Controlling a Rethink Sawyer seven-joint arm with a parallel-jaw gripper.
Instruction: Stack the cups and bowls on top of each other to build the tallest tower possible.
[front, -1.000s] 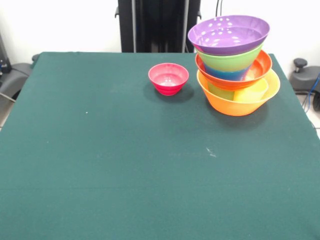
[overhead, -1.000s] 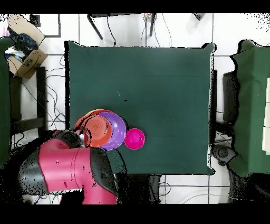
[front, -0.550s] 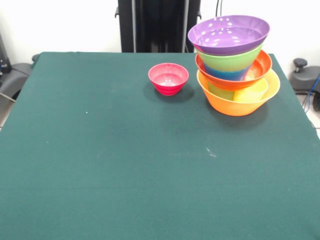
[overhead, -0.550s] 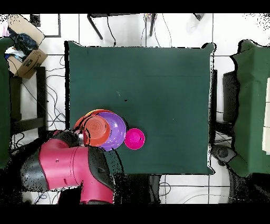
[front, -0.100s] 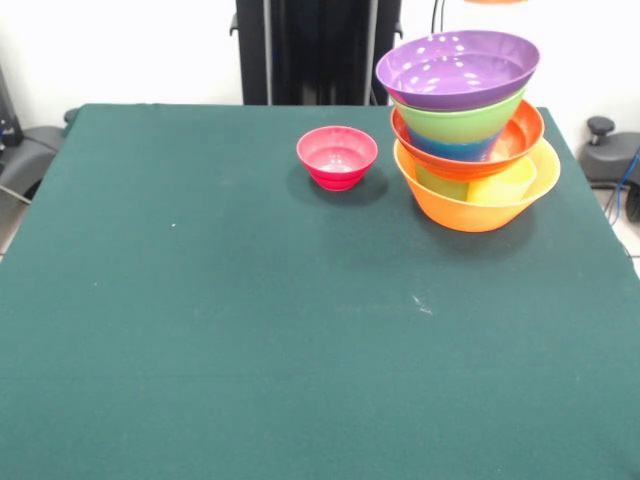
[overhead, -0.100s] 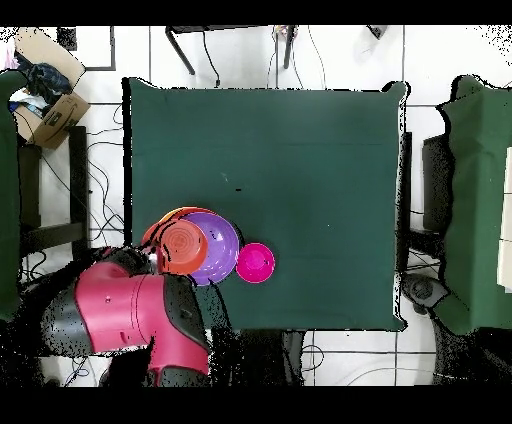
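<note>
purple bowl (front, -0.100s: 457, 67) atop tower (front, -0.100s: 470, 150), pink bowl (front, -0.100s: 337, 156) beside — empty

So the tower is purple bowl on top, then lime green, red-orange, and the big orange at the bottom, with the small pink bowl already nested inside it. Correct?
Not quite. The stacking order of the tower is right, but the small pink bowl is not nested in it. The front view shows it standing alone on the table, beside the tower and apart from the big orange bowl.
</note>
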